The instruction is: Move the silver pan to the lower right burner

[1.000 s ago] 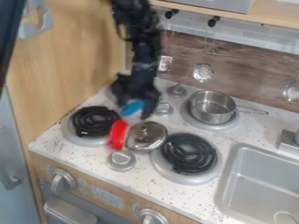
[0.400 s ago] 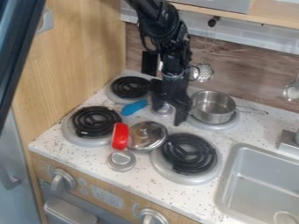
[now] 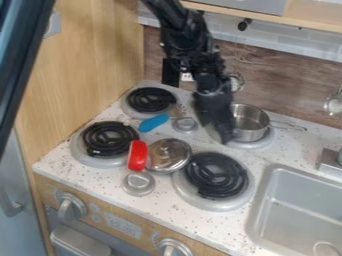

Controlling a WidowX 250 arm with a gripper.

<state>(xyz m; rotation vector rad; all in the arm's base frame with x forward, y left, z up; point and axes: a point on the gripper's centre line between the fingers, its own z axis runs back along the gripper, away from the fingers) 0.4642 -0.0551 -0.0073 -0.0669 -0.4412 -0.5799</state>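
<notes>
The gripper (image 3: 218, 122) hangs down at the left side of the silver pan (image 3: 251, 125), overlapping the pan's left edge in view; whether they touch I cannot tell. Upright on the upper right burner (image 3: 252, 144), the pan has its thin handle pointing right over the counter. The lower right burner (image 3: 215, 175) has a black coil with nothing on it, nearer the front edge.
A round silver lid (image 3: 169, 154) and a red object (image 3: 137, 155) lie left of the lower right burner. Behind them is a blue object (image 3: 153, 122). Two more burners are at left, the sink (image 3: 297, 210) at right, and utensils hang from the back wall.
From above the left-middle of the stove, the gripper has moved right to the pan's left side, uncovering the upper left burner. The pan has stayed in place.
</notes>
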